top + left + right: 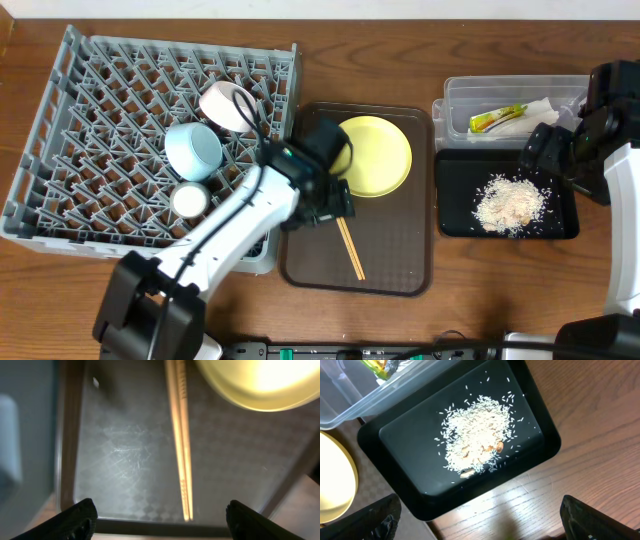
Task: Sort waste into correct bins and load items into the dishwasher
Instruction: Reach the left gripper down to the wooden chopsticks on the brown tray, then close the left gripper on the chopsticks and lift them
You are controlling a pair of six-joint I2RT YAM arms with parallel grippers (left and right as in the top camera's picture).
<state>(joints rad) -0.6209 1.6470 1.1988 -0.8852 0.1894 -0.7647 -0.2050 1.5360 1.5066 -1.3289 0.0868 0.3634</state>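
Chopsticks (350, 249) on brown tray (398, 255), wooden table (470, 312)

Even bright light from above; your left wrist view is soft.

Your overhead view is sharp, with faint shadows. In the left wrist view the plate (260, 382) burns out to glare, the chopsticks (182, 450) are blurred, and the brown tray (125, 460) shows a pale sheen. Near its right edge, the counter (520, 505) carries a white reflection beside the black tray (410, 475).
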